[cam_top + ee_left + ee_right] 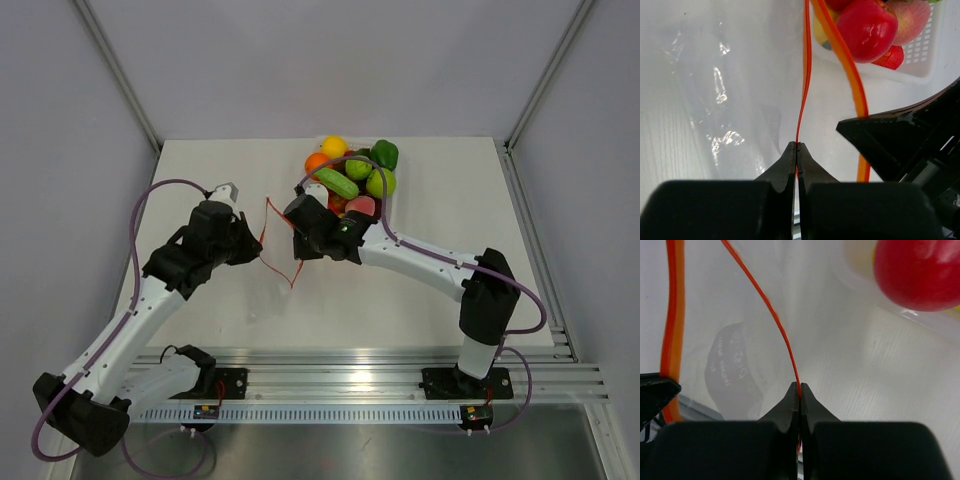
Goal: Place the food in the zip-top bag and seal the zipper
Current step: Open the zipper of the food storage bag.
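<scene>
The clear zip-top bag (pixel 280 245) hangs between my two grippers with its mouth pulled open; its orange-red zipper (pixel 268 225) forms a loop. My left gripper (pixel 256 243) is shut on one zipper lip (pixel 801 115). My right gripper (pixel 297 243) is shut on the other lip (pixel 775 325). The left wrist view shows the far lip (pixel 850 80) as a wider orange strip. The food (pixel 355 170), red, green, orange, yellow and pink toy fruits, lies piled in a white tray (pixel 386 205) behind the right gripper. A red fruit (pixel 867 27) shows in the left wrist view, and one (pixel 917 272) in the right.
The white tray (pixel 925 50) stands at the back centre-right of the white table. Grey walls enclose the table on the left, back and right. An aluminium rail (pixel 380 375) with both arm bases runs along the near edge.
</scene>
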`<state>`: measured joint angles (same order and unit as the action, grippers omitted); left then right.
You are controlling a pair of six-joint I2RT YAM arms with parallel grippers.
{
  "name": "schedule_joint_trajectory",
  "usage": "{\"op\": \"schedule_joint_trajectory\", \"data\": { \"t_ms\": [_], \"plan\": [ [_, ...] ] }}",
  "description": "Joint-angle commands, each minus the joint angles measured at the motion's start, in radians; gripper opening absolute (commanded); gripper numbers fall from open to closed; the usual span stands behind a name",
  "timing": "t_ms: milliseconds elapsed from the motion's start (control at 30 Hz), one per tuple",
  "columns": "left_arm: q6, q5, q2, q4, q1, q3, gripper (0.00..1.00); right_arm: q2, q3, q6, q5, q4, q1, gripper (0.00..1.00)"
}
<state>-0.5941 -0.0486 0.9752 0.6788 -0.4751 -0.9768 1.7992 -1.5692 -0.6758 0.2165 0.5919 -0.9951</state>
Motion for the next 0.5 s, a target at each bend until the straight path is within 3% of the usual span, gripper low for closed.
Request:
{"op": "schedule_joint_trajectory", "data": {
  "t_ms": [0,267,400,467],
  "plan": [
    [0.039,0.004,-0.006,0.037,-0.002,-0.059,0.00,-0.069,-0.043,0.032,0.150,0.066,-0.004,0.00],
    [0.024,0.043,0.037,0.015,-0.002,-0.051,0.02,-0.086,0.000,-0.001,0.116,0.033,-0.004,0.00],
    [-0.033,0.121,0.089,-0.050,-0.003,-0.020,0.42,-0.092,0.008,-0.010,0.103,0.013,-0.007,0.00],
    [-0.050,0.128,0.106,-0.080,-0.005,-0.011,0.47,-0.093,0.006,-0.010,0.101,0.011,-0.011,0.00]
  ]
}}
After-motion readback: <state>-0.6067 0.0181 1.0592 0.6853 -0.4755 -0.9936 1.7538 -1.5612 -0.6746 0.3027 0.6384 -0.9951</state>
